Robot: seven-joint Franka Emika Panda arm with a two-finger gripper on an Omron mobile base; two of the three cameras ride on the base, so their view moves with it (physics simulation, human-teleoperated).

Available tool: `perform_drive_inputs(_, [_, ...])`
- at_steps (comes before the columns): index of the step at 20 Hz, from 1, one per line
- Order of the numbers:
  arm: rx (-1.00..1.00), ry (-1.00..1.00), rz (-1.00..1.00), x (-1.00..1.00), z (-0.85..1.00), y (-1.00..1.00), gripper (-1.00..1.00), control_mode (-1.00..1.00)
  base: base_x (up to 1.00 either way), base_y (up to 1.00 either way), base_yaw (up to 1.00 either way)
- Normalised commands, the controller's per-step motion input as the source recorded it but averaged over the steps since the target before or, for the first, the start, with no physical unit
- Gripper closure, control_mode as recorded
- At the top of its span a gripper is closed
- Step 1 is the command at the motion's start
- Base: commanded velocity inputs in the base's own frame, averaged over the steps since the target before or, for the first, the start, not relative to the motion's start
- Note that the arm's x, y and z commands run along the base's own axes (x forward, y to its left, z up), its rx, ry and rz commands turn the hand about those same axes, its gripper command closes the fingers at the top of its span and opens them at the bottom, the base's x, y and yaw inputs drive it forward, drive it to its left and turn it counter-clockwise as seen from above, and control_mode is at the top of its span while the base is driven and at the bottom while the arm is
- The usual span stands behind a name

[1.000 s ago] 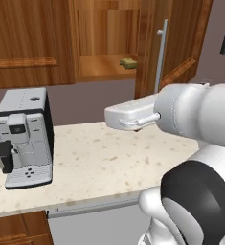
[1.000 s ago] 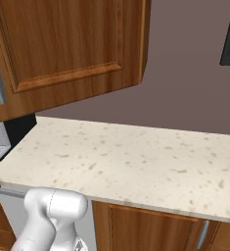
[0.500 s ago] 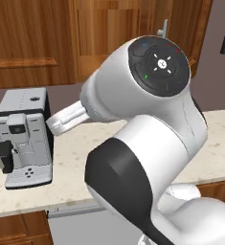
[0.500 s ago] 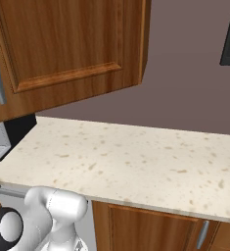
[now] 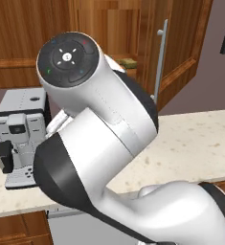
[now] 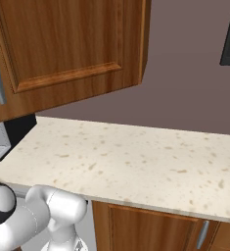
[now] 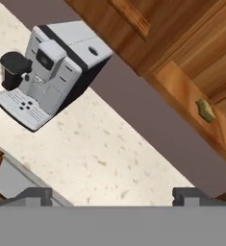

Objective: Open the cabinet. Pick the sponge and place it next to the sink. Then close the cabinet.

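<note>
The cabinet (image 5: 118, 28) stands open, its door (image 5: 183, 43) swung out to the right with the long silver handle (image 5: 160, 62) facing me. The olive-green sponge (image 5: 129, 62) lies on the cabinet's lower shelf, partly hidden behind my arm. In the hand view the sponge (image 7: 206, 110) sits far off at the right on the light wood shelf (image 7: 182, 89). My gripper (image 7: 112, 196) is open with nothing between its fingertips (image 7: 35, 195), well away from the sponge, over the counter. From the right, the cabinet door (image 6: 62, 49) shows its outer face.
A silver and black coffee machine (image 5: 18, 136) stands on the speckled counter (image 5: 200, 139) at the left, also the coffee machine (image 7: 47, 69) in the hand view. My bulky arm (image 5: 95, 124) blocks the middle of the left base view. Lower drawer cabinets (image 6: 150, 228) sit under the counter (image 6: 136, 162).
My arm has swung round and up in the left base view, now covering much of the cabinet and counter. The gripper stays open. The sponge and door have not moved.
</note>
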Motion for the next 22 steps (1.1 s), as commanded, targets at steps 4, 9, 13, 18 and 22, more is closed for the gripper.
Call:
perform_drive_inputs(4, [-0.27,-0.07,0.0,0.12,-0.55,-0.06,-1.0,-1.0,0.0,0.0,0.0])
perform_drive_inputs(9, [-0.16,-0.12,0.0,0.38,-0.52,-0.04,-1.0,-1.0,0.0,0.0,0.0])
perform_drive_inputs(13, [-0.09,-0.16,0.0,0.38,-0.49,-0.25,-1.0,-1.0,0.0,0.0,0.0])
perform_drive_inputs(18, [-0.12,-0.05,0.0,0.14,-0.07,-0.44,-1.0,-1.0,0.0,0.0,0.0])
perform_drive_inputs(22, [-0.3,0.12,0.0,0.06,0.0,-0.36,-1.0,-1.0,0.0,0.0,0.0])
